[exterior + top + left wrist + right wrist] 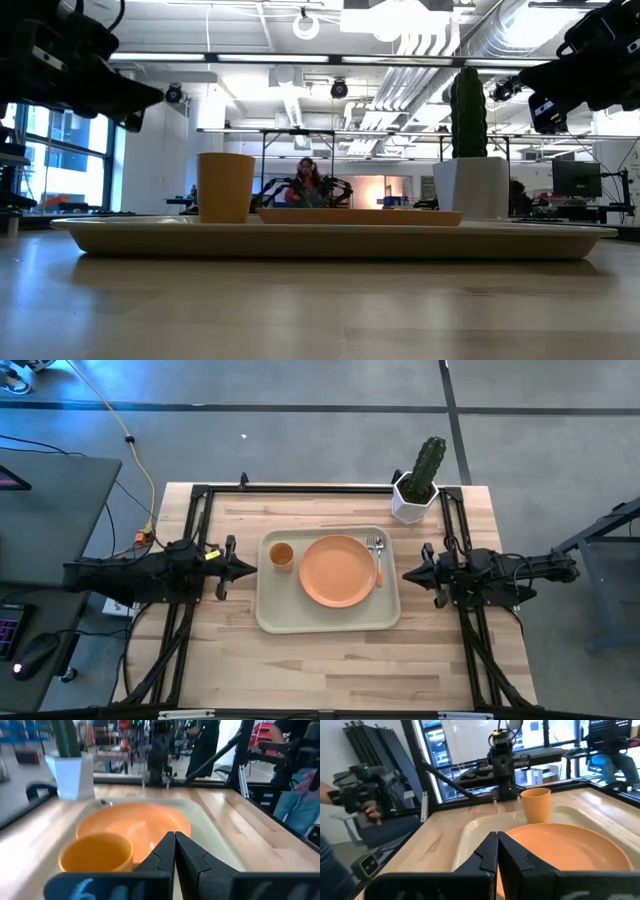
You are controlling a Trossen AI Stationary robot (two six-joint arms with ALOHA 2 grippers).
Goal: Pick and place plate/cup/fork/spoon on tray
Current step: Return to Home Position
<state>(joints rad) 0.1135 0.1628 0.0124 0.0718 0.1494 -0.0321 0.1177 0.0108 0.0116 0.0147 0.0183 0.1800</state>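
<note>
The wooden table (330,670) bears the tray (330,623), which lies between the two pincers. The left gripper (250,569) hangs just off one short edge, fingers pressed together on nothing. The right gripper (406,574), pressed together the same way, hangs just off the opposite edge. The plate (335,572) fills the tray's middle, nearer the right gripper. The cup (281,556) stands upright beside the plate, close before the left gripper. The fork (373,546) and spoon (380,550) lie together at the plate's edge nearest the right gripper; which is which is unclear.
</note>
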